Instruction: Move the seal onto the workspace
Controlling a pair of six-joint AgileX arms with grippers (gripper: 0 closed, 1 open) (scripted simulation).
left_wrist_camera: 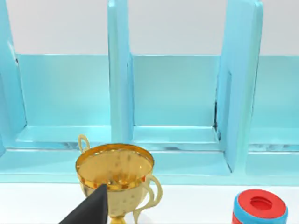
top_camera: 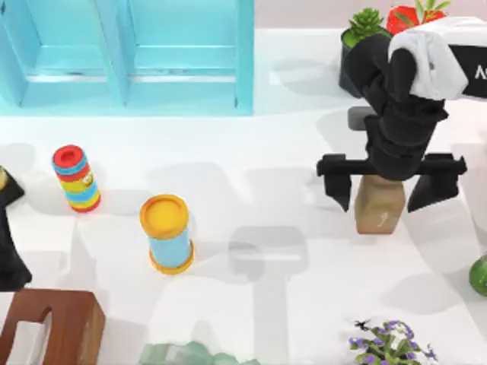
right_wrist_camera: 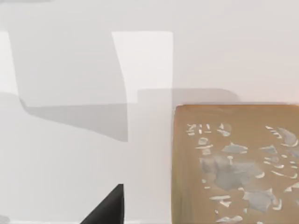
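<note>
Right tool (top_camera: 389, 182) hangs spread wide at three o'clock on the bench (top_camera: 259, 182), one finger either side of the seal (top_camera: 379, 204), touching neither; probably either set to close or just let go. One seal stands upright on the bench. Left tool (top_camera: 7, 228), at nine o'clock, is parked; its state I cannot tell. Two cylinders stand well left: striped (top_camera: 75, 179), yellow-capped (top_camera: 167, 233).

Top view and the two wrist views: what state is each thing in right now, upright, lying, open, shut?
seal: upright on the white workspace, between spread fingers, not gripped.
right gripper: open, above the seal.
left gripper: parked at the table's left edge.
yellow-capped cylinder: standing upright.
striped cylinder: standing upright.
gold trophy: upright before the blue shelf.
</note>
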